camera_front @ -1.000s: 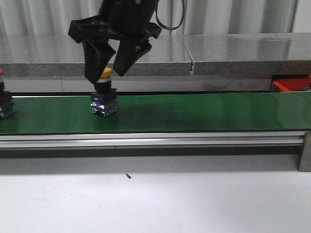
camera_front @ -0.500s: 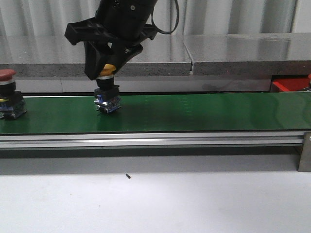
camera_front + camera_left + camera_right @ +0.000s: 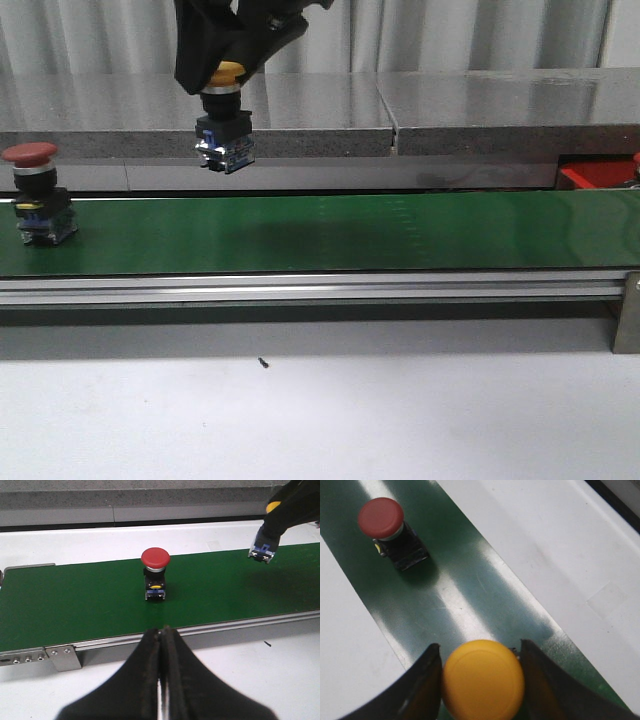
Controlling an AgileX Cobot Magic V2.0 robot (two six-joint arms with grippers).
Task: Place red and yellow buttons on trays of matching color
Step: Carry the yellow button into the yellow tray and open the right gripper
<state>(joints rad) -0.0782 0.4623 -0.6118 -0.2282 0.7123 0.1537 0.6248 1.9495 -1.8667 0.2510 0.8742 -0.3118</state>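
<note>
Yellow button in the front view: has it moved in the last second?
Yes. The yellow button, held in the right hand, has risen off the green belt and now hangs against the grey ledge behind.

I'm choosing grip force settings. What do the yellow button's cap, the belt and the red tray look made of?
Yellow button cap: likely smooth, satin moulded plastic, evenly coloured with a soft sheen, seen close in the right wrist view.
Belt: looks like green rubbery or PVC sheet, semi-gloss, with pale streaked reflections.
Red tray: probably glossy plastic, though only a corner shows.
</note>
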